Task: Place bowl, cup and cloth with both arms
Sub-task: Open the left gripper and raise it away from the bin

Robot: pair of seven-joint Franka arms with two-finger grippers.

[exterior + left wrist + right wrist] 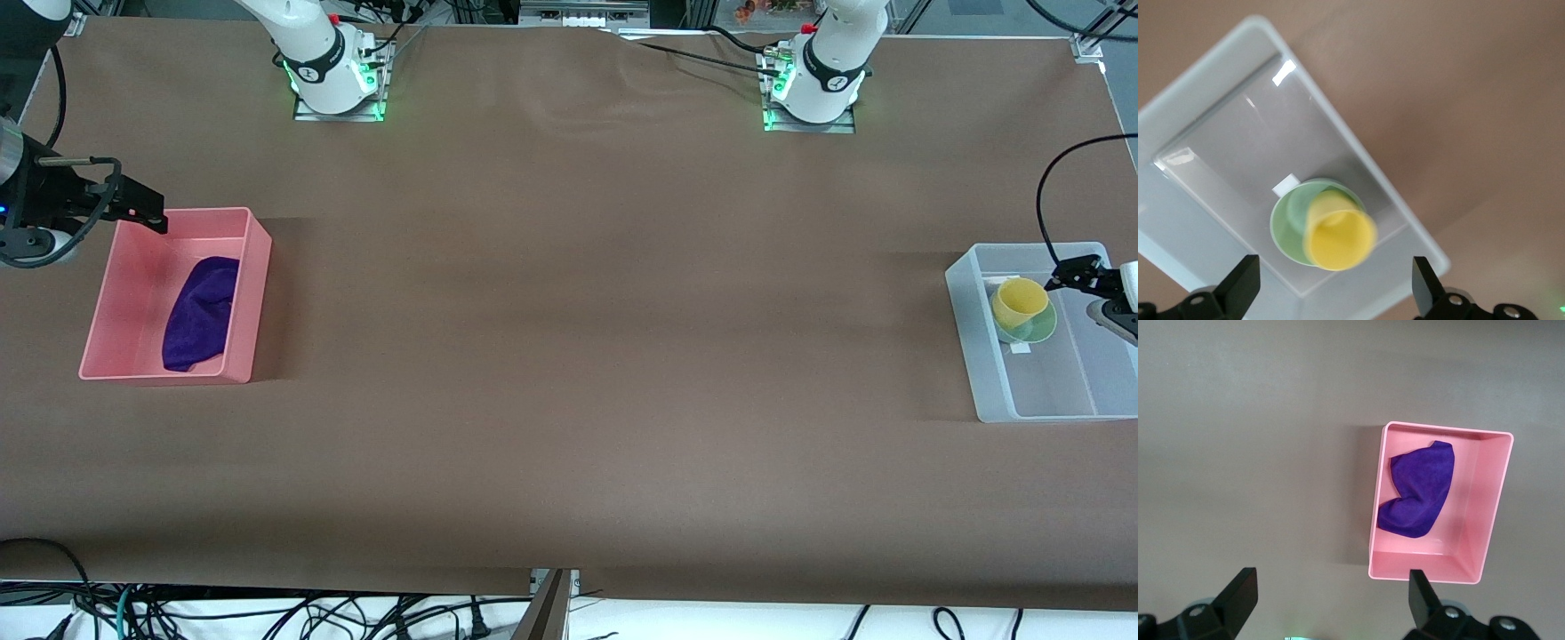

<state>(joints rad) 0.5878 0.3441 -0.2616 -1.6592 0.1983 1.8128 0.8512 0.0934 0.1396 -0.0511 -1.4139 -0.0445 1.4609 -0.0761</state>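
The yellow cup (1019,302) leans tilted inside the pale green bowl (1038,327), and both sit in a clear plastic bin (987,356) at the left arm's end of the table. In the left wrist view the cup (1339,239) rests in the bowl (1286,223). My left gripper (1071,274) is open and empty above the bin, beside the cup; it also shows in the left wrist view (1331,287). The purple cloth (201,311) lies in a pink bin (253,293) at the right arm's end, and also shows in the right wrist view (1418,490). My right gripper (153,212) is open and empty, up over the pink bin's rim; it also shows in the right wrist view (1329,593).
Brown table cover (578,338) spans the table between the two bins. The arm bases (333,80) stand along the table's edge farthest from the front camera. Cables hang below the table's near edge.
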